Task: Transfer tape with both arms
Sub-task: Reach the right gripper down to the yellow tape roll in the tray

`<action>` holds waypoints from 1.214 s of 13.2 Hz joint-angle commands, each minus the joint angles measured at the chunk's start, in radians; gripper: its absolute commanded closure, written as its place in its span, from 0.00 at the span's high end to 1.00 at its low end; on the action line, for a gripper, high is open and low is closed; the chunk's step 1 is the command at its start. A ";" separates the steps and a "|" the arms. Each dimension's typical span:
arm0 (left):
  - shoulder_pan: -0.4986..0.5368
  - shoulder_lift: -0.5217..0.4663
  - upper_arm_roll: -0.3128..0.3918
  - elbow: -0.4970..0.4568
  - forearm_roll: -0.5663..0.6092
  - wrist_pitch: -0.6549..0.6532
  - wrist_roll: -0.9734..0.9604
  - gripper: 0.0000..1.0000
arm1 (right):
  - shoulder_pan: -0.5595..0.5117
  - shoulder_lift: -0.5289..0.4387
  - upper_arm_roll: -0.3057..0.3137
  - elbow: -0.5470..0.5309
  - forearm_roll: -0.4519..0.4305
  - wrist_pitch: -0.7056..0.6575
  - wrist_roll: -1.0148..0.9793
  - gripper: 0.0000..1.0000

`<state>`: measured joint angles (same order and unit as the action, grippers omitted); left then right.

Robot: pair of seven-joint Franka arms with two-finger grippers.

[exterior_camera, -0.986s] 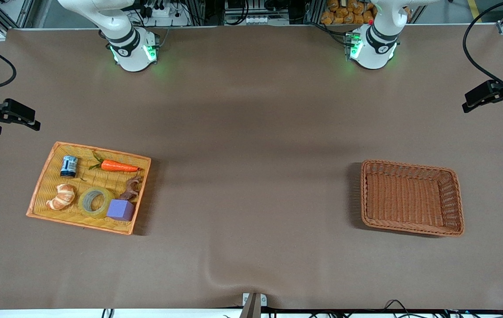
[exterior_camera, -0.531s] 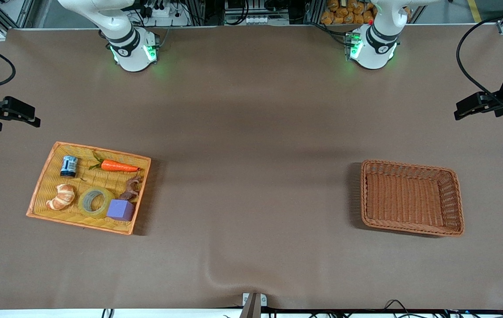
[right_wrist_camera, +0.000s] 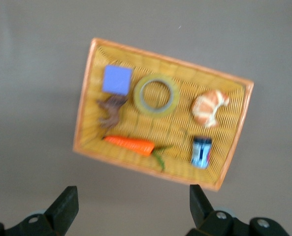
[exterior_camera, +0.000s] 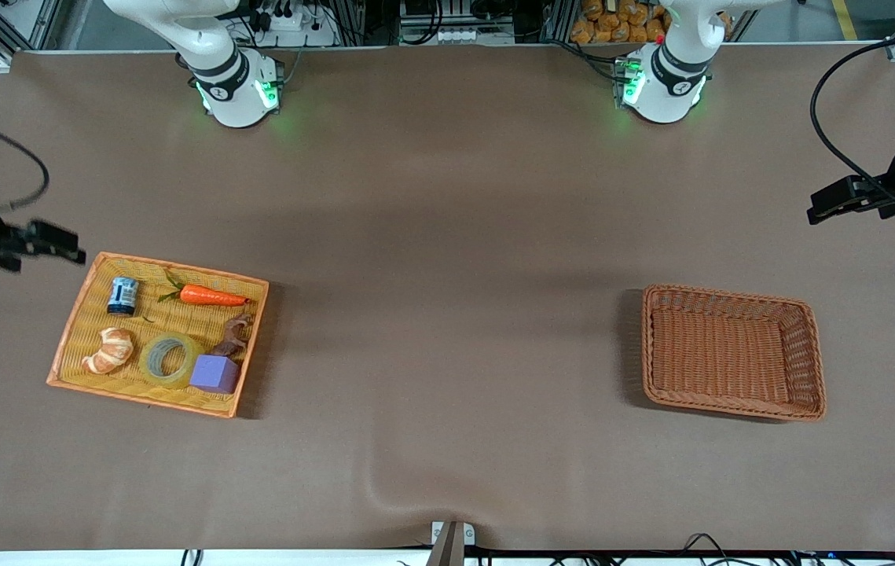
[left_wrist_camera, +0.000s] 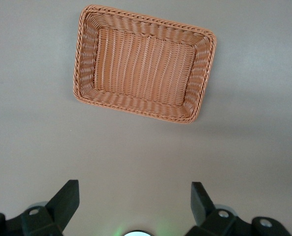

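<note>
- Front view: the tape lies flat in the orange tray, between the croissant and the purple cube.
- A carrot and a small can sit farther from the camera in that tray.
- The right gripper hangs over the table by the tray, fingers spread wide, holding nothing.
- The left gripper hangs near the brown basket, fingers wide apart, holding nothing.

The tape lies in an orange tray — between purple cube and croissant.
</note>
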<state>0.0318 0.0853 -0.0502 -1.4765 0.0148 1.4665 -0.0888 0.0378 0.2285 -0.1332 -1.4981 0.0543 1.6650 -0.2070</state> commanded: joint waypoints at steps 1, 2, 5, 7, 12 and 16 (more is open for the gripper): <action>0.002 0.007 -0.004 0.001 0.008 0.018 0.032 1.00 | -0.039 0.161 0.012 0.018 0.002 0.106 -0.057 1.00; 0.007 0.007 -0.005 0.001 0.008 0.024 0.034 1.00 | -0.045 0.205 0.012 0.013 0.006 0.151 -0.058 1.00; 0.001 0.043 -0.004 0.002 0.014 0.064 0.032 1.00 | -0.059 0.323 0.012 0.001 0.013 0.266 -0.130 1.00; -0.027 0.103 -0.004 0.036 0.016 0.087 0.015 1.00 | -0.071 0.374 0.014 -0.026 0.013 0.341 -0.153 1.00; -0.038 0.152 -0.010 0.073 -0.005 0.124 0.020 1.00 | -0.073 0.477 0.014 -0.060 0.013 0.435 -0.201 1.00; -0.093 0.154 -0.023 0.071 -0.045 0.141 -0.025 1.00 | -0.062 0.491 0.015 -0.093 0.013 0.429 -0.201 0.00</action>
<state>-0.0327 0.2339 -0.0737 -1.4216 -0.0115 1.5970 -0.0954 -0.0192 0.7318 -0.1277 -1.5727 0.0545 2.0943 -0.3884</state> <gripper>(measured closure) 0.000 0.167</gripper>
